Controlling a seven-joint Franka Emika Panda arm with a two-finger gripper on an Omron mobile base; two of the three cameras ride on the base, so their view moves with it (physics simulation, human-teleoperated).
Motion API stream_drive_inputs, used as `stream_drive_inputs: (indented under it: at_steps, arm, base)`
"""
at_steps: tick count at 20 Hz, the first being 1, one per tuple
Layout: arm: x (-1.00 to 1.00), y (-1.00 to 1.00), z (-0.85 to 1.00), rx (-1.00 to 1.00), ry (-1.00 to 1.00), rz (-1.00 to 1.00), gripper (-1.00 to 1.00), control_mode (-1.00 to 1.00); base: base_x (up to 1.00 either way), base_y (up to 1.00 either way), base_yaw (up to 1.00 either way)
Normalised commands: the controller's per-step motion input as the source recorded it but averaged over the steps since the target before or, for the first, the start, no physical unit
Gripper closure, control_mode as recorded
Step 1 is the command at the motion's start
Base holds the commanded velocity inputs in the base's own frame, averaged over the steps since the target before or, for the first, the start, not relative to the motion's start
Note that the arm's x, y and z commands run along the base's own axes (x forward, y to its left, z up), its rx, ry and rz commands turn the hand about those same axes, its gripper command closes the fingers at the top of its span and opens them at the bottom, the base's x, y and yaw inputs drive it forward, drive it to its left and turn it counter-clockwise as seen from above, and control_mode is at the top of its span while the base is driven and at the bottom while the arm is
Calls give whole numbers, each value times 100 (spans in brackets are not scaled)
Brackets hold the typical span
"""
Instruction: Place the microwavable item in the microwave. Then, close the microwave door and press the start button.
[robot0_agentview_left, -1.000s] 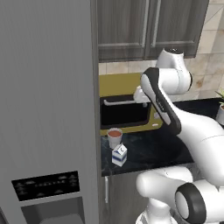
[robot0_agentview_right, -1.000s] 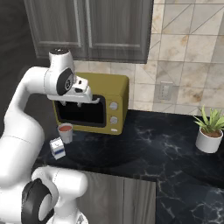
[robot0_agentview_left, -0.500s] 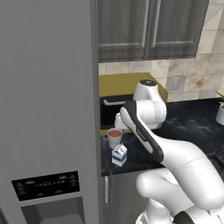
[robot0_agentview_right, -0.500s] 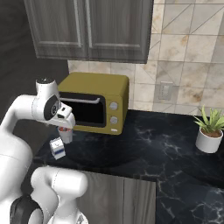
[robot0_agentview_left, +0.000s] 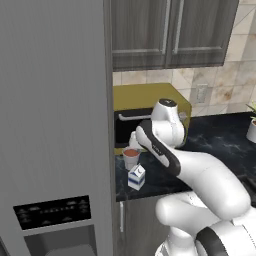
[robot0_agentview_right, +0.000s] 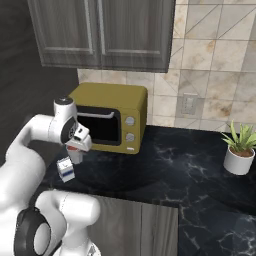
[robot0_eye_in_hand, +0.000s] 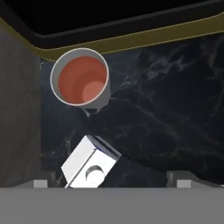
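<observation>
Two claw (robot0_eye_in_hand: 111, 179) tips spread wide above cup (robot0_eye_in_hand: 81, 83) and milk carton (robot0_eye_in_hand: 87, 164).

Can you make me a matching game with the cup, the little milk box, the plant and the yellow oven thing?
Things:
1. pale tapered cup
2. white-and-blue milk carton
3. small plant in a white pot
4. yellow black-fronted appliance

Descriptions:
A. stands against the tiled wall
B. far along the counter, away from the arm
C. holds reddish-brown liquid
D. nearest the counter's front edge

Pairs: 1-C, 2-D, 3-B, 4-A
</observation>
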Motion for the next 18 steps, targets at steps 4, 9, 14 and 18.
stream_drive_inputs:
  at_steps: [4,9,14,18]
  arm:
    - [26,-1,-27,0,7,0,-100,-100]
    - [19,0,-25,0,5,0,-100,-100]
    - [22,0,-13,0,4,0,-100,-100]
    - [21,0,-22,0,8,0,-100,-100]
  base:
    - [0,0,0]
    - [0,0,0]
    - [0,0,0]
    - [0,0,0]
